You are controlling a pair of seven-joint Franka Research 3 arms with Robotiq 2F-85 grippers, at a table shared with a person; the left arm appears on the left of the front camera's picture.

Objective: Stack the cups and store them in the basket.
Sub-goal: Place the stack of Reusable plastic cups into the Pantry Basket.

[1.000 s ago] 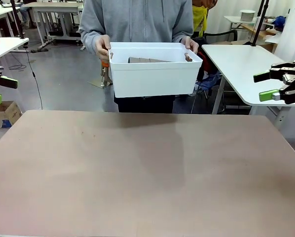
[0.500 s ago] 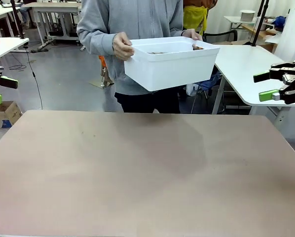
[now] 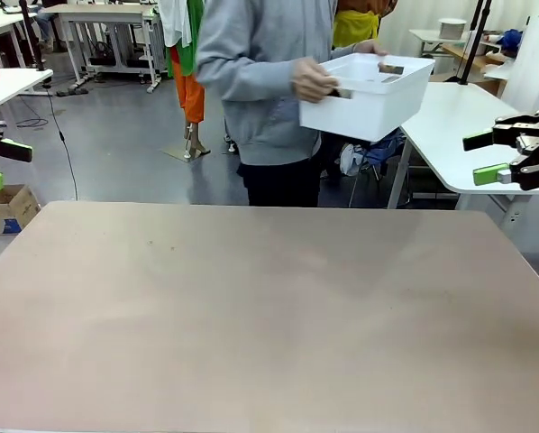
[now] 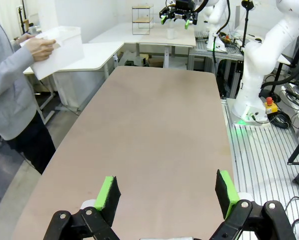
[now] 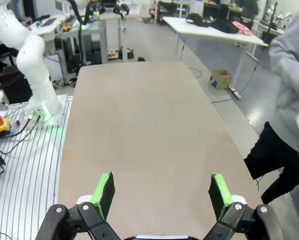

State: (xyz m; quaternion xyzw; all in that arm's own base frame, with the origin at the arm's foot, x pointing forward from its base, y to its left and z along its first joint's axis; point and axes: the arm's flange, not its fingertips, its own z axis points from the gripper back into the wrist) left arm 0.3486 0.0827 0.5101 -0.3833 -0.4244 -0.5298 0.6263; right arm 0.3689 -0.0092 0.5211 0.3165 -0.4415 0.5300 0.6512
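Front view: person stands past the far edge of the surface (image 3: 269, 307), turned toward the robot's right, holding the white basket (image 3: 369, 99) up in both hands, off the surface, over the gap toward a white side table (image 3: 459, 135). One hand (image 3: 313, 79) grips the near short side at the slot handle. Basket is tilted a little; can't see any cups inside from here. My read: it's being carried off, so the task looks done or nearly so. Right claw (image 3: 488, 155) is parked off the surface's right edge, green pads apart, nothing between them. Left claw (image 3: 1, 162) sits off the left edge, mostly cut off by the frame, pads look apart, empty. Likely both held clear so the person has room.

Left wrist view: left claw (image 4: 168, 194) is spread wide over the surface's near-left corner, nothing pinched. Basket (image 4: 59, 45) is held out in front of the person beyond the far edge, hand (image 4: 39, 47) on its rim.

Right wrist view: right claw (image 5: 160, 192) is spread wide, empty, above the bare surface (image 5: 144, 125). Person's grey sleeve (image 5: 289, 75) sits at the frame edge; a white sliver there is probably the basket, too blurred to say.
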